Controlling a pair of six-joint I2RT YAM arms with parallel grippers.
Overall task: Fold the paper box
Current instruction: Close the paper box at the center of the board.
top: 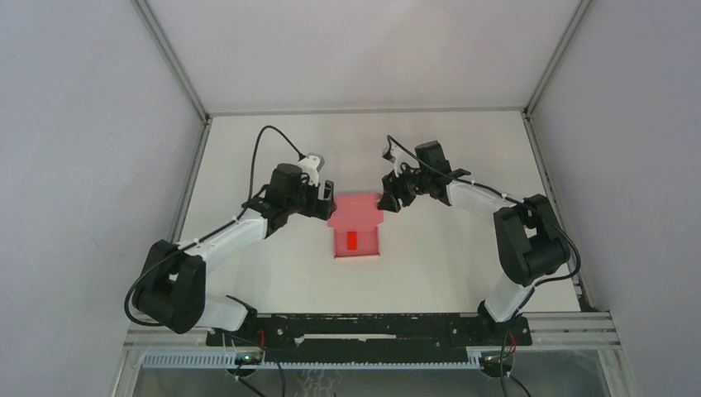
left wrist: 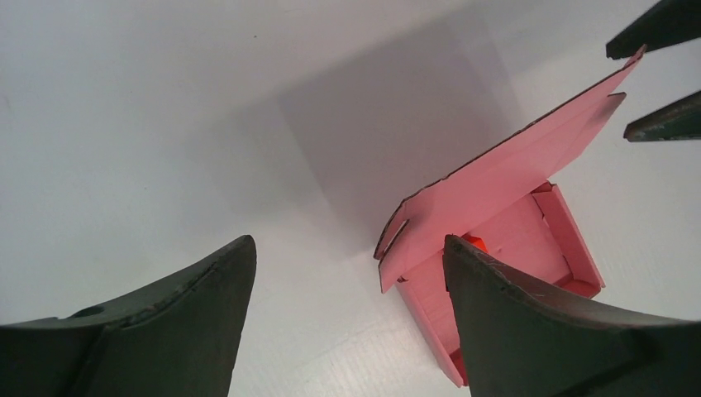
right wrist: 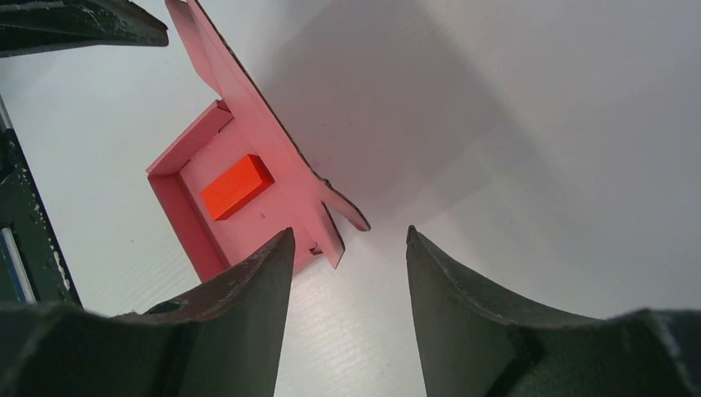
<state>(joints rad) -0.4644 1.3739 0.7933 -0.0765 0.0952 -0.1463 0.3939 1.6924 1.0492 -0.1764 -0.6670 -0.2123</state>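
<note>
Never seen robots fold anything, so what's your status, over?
Left gripper, right gripper open, empty, flanking raised lid. Box unclosed, red block inside. Nothing in the way.

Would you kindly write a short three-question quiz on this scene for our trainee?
1. True or false: the red block lies inside the box.
2. The lid is: A) shut flat; B) raised; C) torn off.
3. Fill in: the left gripper and right gripper both stand ___.
Key: 1 true; 2 B; 3 open.
</note>
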